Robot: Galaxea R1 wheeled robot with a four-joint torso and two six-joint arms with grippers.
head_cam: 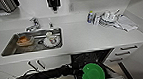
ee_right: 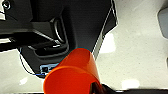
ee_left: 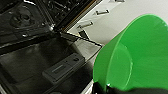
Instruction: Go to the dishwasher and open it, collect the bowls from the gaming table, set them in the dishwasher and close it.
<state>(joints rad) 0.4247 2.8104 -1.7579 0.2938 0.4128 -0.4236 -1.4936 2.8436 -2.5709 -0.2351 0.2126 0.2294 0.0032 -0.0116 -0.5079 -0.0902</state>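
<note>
Your left arm (head_cam: 43,76) comes in low from about eight o'clock in the head view, dark and stretched nearly level toward three o'clock, wrist leading. Your left end effector (ee_left: 105,87) is clamped on the rim of the green bowl (head_cam: 93,74), which tips so its open side faces down. In the left wrist view the dark fingers (ee_left: 97,88) pinch the rim at six o'clock. Your right end effector (ee_right: 96,87) grips the orange bowl (ee_right: 71,75) at its edge, pointing down, with the robot's own dark base (ee_right: 62,25) off at eleven o'clock.
</note>
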